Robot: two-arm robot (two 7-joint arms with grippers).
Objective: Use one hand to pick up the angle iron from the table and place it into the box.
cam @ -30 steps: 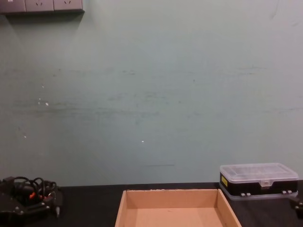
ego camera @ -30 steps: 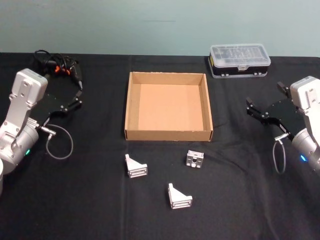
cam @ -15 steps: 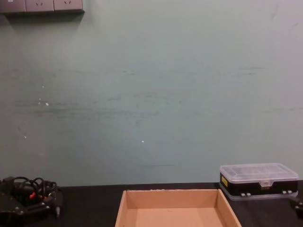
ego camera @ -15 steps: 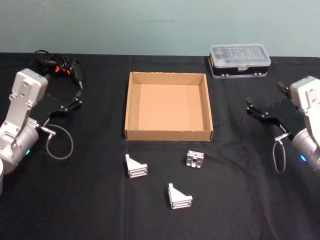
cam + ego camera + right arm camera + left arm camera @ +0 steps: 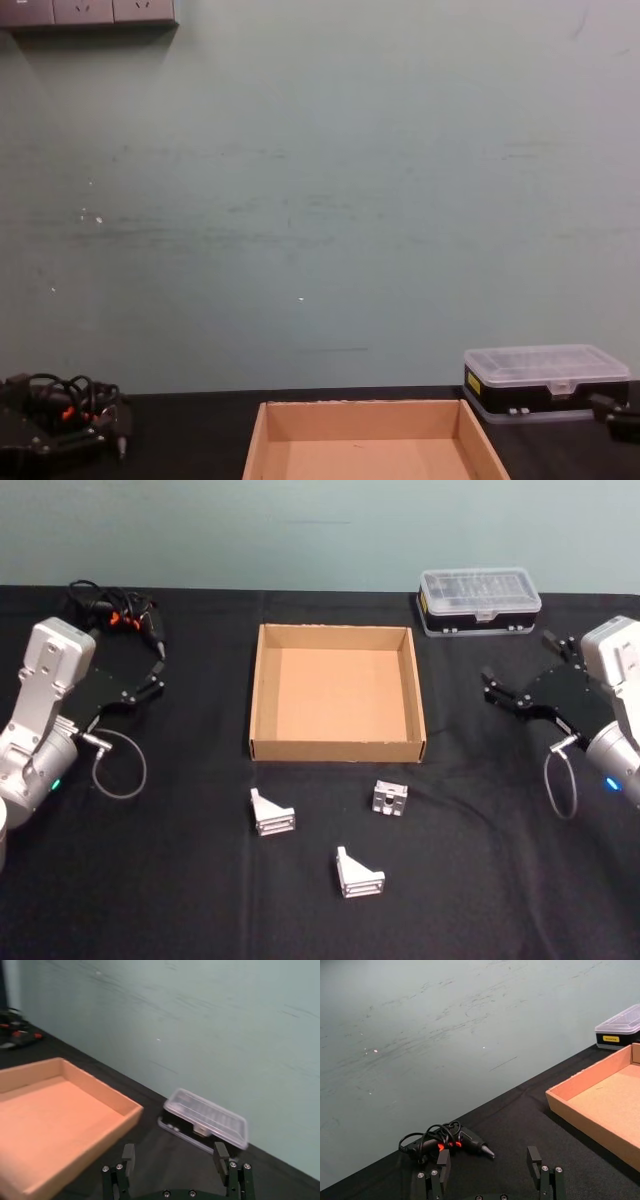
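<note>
Fingers spread wide, the right claw (image 5: 517, 658) hovers empty above the tabletop (image 5: 500, 880). It sits off the right wall of the box (image 5: 337, 750) and points inward toward it, with a small clear-lidded case (image 5: 480, 600) just beyond. The left claw (image 5: 155, 670) mirrors it on the other side of the box, also open and empty, near a corded tool (image 5: 115, 615).

All three angle irons lie on the tabletop in front of the box, on the robot's side of its front wall, touching neither it nor each other. The rightmost angle iron (image 5: 390, 798) sits just in front of the box's front right corner and is a squat piece with no clear long axis. The leftmost angle iron (image 5: 272, 813) and the nearest angle iron (image 5: 359, 873) each lie with the ribbed plate running roughly across the view.

From the right claw, the rightmost piece lies inward and back toward the robot, and it looks the natural target. The left claw is about as close to the leftmost one. Either claw would have to draw back toward the robot and drop; nothing is gripped yet and the box holds nothing.
</note>
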